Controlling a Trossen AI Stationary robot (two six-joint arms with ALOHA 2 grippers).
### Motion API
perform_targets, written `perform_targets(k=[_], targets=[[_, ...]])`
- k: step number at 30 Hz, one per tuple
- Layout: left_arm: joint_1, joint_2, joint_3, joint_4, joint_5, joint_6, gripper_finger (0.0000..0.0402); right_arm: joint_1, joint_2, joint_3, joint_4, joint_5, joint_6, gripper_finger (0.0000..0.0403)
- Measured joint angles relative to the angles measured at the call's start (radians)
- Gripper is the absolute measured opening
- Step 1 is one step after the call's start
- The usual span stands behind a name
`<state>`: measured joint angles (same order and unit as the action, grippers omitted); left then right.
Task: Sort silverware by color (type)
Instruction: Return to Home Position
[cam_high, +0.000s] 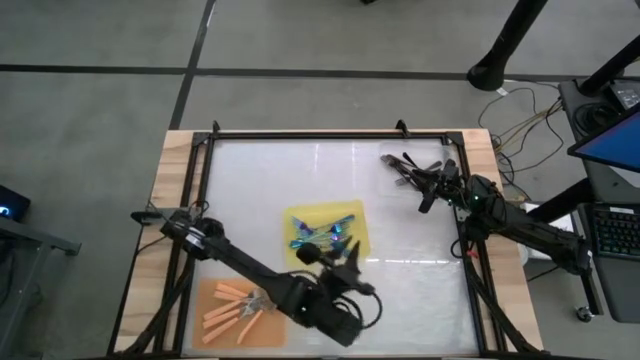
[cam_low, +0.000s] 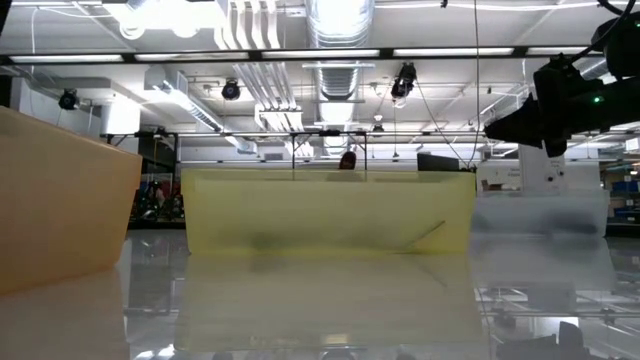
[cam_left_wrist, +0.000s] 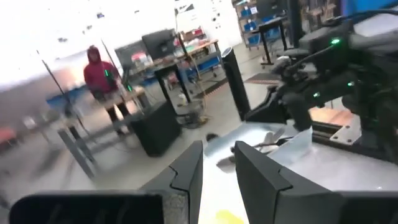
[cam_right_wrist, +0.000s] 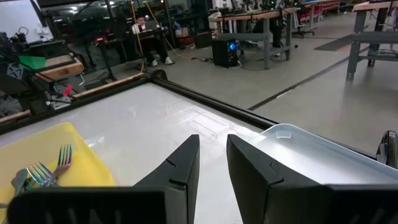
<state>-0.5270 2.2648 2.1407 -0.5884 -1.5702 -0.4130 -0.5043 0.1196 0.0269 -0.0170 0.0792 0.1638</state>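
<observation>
Left gripper (cam_left_wrist: 217, 149): your fingers stand slightly apart, gripping nothing.
Right gripper (cam_right_wrist: 212, 140): your fingers are narrowly parted, empty too.

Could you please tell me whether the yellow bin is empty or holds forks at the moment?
It holds forks: several iridescent blue forks lie inside the yellow bin, as the right wrist view also shows.

Tabletop (cam_high: 270, 180): white, wood-edged, black-framed. Carries a yellow bin (cam_high: 300, 215), central; an orange bin (cam_high: 262, 322) near the yellow bin's left; a clear tray (cam_right_wrist: 323, 155) close by, off its back right corner.
</observation>
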Motion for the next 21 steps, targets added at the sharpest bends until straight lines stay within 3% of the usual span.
perform_targets(k=[2, 5, 6, 7, 10, 14, 16, 21], targets=[[0.011, -0.016, -0.003, -0.342, 0.021, -0.449, 0.0075, 0.0, 0.0, 0.0, 0.0, 0.0, 0.0, 0.0073], [0.02, -0.046, -0.005, -0.905, 0.04, -1.274, 0.0075, 0.0, 0.0, 0.0, 0.0, 0.0, 0.0, 0.0073], [0.022, -0.052, -0.019, -0.994, 0.037, -1.501, 0.0075, 0.0, 0.0, 0.0, 0.0, 0.0, 0.0, 0.0073], [0.028, -0.069, -0.061, -0.955, 0.035, -1.546, 0.0075, 0.0, 0.0, 0.0, 0.0, 0.0, 0.0, 0.0073], [0.035, -0.162, -0.259, -0.572, 0.008, -1.199, 0.0075, 0.0, 0.001, 0.0, 0.0, 0.0, 0.0, 0.0073], [0.066, -0.393, -0.6, 0.024, 0.049, -0.807, 0.0075, 0.0, 0.002, -0.002, 0.006, -0.001, 0.0, 0.0073], [0.091, -0.502, -0.802, 0.345, 0.115, -0.632, 0.0075, 0.0, 0.001, -0.002, 0.007, 0.0, 0.0, 0.0073], [0.189, -0.725, -1.262, 1.063, 0.408, -0.256, 0.0075, 0.0, 0.006, -0.002, 0.011, -0.001, 0.0, 0.0073]])
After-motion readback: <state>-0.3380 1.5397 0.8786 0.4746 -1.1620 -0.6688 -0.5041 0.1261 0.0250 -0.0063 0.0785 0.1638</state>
